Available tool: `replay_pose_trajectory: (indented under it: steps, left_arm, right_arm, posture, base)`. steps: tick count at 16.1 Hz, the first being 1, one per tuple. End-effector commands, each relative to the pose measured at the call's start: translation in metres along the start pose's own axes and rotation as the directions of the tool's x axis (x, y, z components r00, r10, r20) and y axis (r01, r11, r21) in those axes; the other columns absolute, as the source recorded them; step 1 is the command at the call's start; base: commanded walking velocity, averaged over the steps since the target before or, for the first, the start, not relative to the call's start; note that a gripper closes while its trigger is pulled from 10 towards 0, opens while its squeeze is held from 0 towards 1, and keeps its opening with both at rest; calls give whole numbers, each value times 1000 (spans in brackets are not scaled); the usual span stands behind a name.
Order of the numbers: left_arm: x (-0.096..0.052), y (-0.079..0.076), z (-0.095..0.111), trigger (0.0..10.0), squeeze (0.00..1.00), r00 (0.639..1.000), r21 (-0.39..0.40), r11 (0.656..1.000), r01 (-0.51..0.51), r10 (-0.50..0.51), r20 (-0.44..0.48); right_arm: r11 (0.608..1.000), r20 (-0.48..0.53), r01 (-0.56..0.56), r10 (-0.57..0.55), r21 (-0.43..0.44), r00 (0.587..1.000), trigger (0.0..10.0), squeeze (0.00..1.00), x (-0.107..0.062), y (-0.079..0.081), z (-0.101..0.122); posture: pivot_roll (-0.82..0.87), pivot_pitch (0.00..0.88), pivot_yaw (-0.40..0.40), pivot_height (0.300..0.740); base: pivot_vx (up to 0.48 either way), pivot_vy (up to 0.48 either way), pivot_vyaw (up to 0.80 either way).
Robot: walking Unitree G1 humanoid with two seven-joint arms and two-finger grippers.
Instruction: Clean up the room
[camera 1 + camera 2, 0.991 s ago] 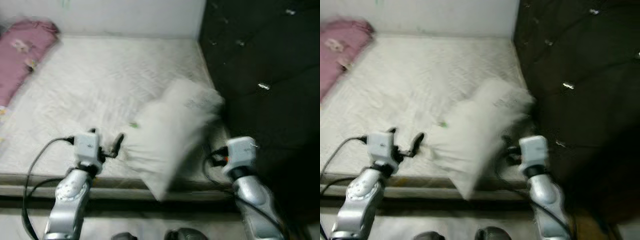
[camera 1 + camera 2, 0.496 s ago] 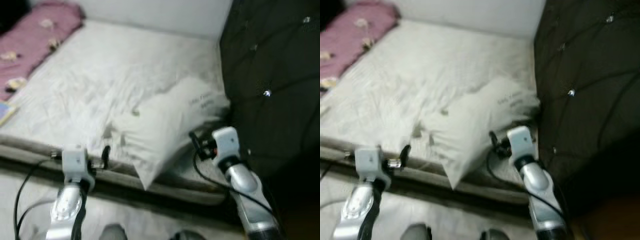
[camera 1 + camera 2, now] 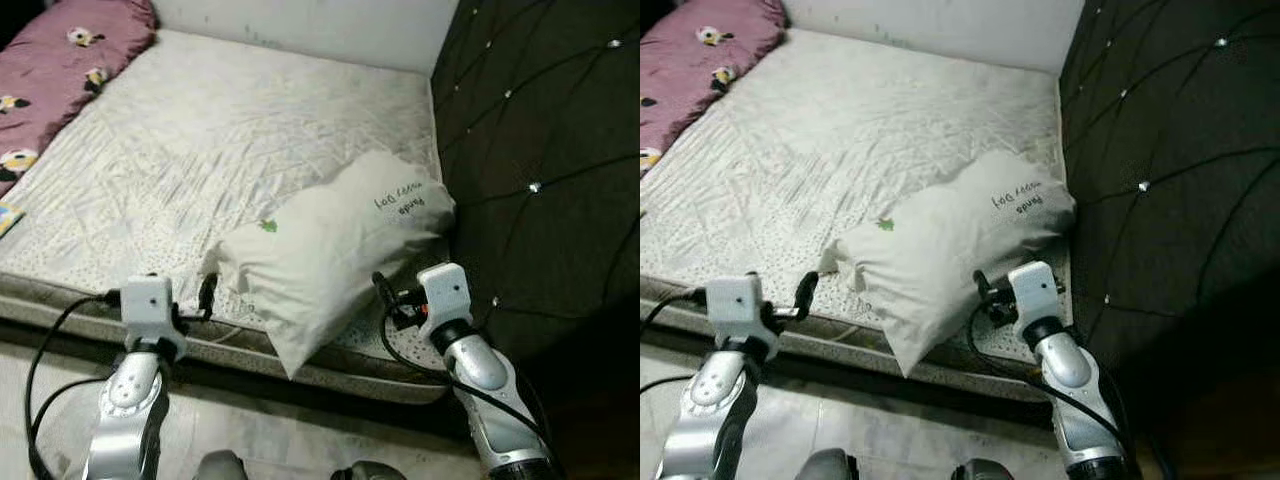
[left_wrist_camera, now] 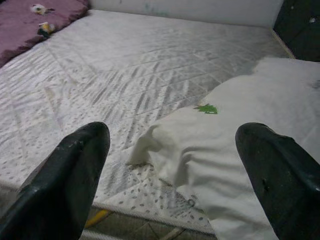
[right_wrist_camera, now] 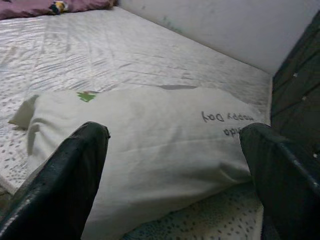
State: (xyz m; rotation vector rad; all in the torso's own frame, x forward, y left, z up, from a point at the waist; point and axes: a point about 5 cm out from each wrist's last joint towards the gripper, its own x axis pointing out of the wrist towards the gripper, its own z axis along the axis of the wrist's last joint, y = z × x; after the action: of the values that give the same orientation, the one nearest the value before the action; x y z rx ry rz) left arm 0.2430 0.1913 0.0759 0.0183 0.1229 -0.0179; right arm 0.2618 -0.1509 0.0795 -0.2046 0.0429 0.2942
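A white pillow (image 3: pixel 330 250) with a small green mark and black lettering lies on the near right corner of the mattress (image 3: pixel 220 130). Its near corner hangs over the bed's edge. My left gripper (image 3: pixel 205 295) hovers open just off the pillow's left end, at the mattress edge. In the left wrist view its fingers (image 4: pixel 75 170) are spread wide, with the pillow (image 4: pixel 240 150) ahead of them. My right gripper (image 3: pixel 385 298) is open at the pillow's right side, near the headboard. In the right wrist view the pillow (image 5: pixel 150 135) lies beyond its spread fingers (image 5: pixel 70 175), untouched.
A dark tufted headboard (image 3: pixel 540 150) stands along the right side of the bed. A pink flowered cushion (image 3: pixel 60 50) lies at the far left of the mattress. A white wall (image 3: pixel 300 20) is behind the bed, and a pale tiled floor (image 3: pixel 250 435) is below its edge.
The camera has shifted and the picture has sharpened. The pillow, blurred a second ago, still lies flat on the mattress corner. Both grippers are clear of it.
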Motion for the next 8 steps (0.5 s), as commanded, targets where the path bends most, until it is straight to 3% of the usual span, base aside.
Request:
replay_pose_trajectory:
  steps: [1,8]
  left_arm:
    - [5,-8,-4,10000,0,998,-15,999,50,-50,-25]
    - [7,-14,-14,10000,0,992,-1,993,114,-114,-60]
  right_arm:
    - [999,8,38,-38,-15,999,10000,0,-3,-6,1]
    - [993,-10,114,-113,11,994,10000,0,-16,-3,-10]
  posture:
    - [-52,31,-34,740]
    - [-71,0,26,740]
  base:
    - [0,0,0]
    - [0,0,0]
